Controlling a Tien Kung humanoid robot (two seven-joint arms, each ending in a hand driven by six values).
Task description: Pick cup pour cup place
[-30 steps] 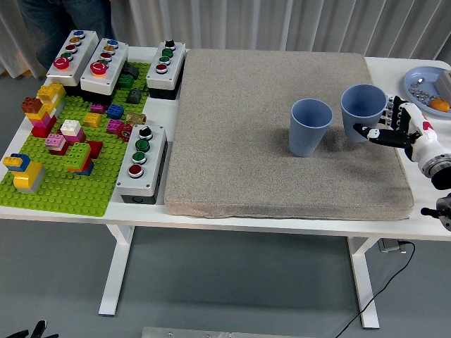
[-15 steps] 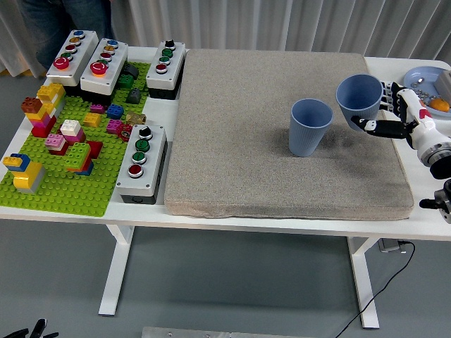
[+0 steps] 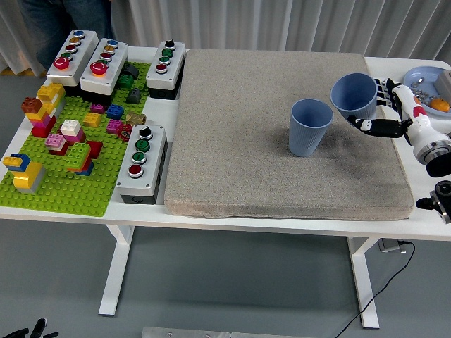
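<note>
Head view: the right hand (image 3: 387, 113) has its fingers wrapped round the held cup (image 3: 354, 96), which hangs clear of the grey mat (image 3: 282, 176), tipped only slightly toward the standing cup (image 3: 310, 127) just to its left. The standing cup is upright on the mat; the contents of either cannot be made out. Only the left hand's fingertips are visible, at the bottom left edge.
</note>
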